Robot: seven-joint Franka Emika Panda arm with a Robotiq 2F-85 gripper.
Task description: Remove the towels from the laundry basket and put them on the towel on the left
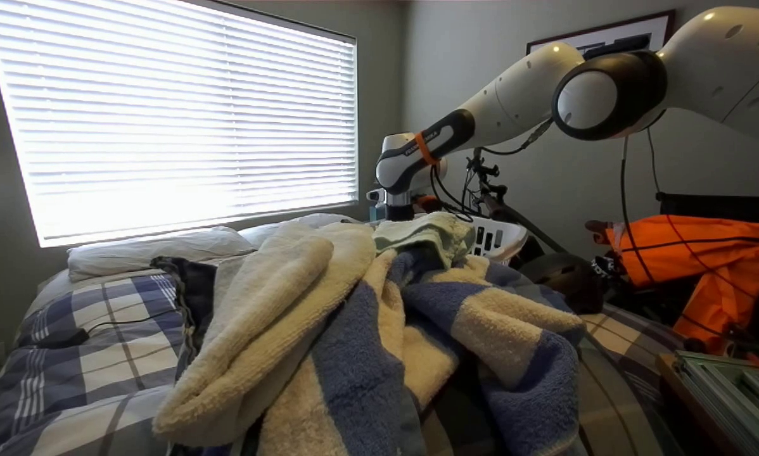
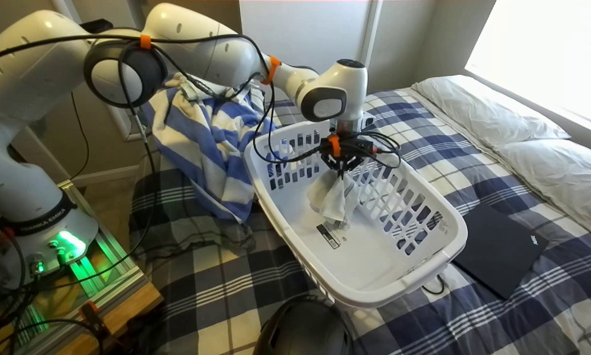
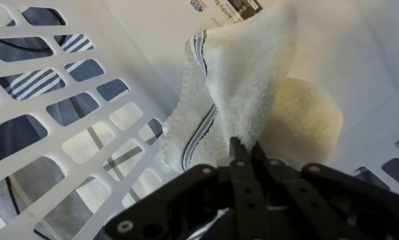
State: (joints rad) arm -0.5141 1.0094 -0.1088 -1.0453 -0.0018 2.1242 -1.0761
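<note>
Gripper [image 3: 247,150] has its fingers [image 3: 242,173] pinching a white towel [image 3: 246,86] inside the laundry basket [image 2: 369,297], can't tell if it touches bottom. Striped towel [image 2: 211,143] is on the bed [image 2: 226,281], partly behind the arm [image 2: 202,47]. In an exterior view the towel pile [image 1: 367,354] hides most of the basket.

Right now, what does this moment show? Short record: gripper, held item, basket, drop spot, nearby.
gripper: closed, holding
held item: white cloth with striped trim
basket: white, on the bed; the cloth hangs over its floor, contact unclear
drop spot: likely the striped towel beside the basket, pale green towel on top
nearby: dark laptop
</note>
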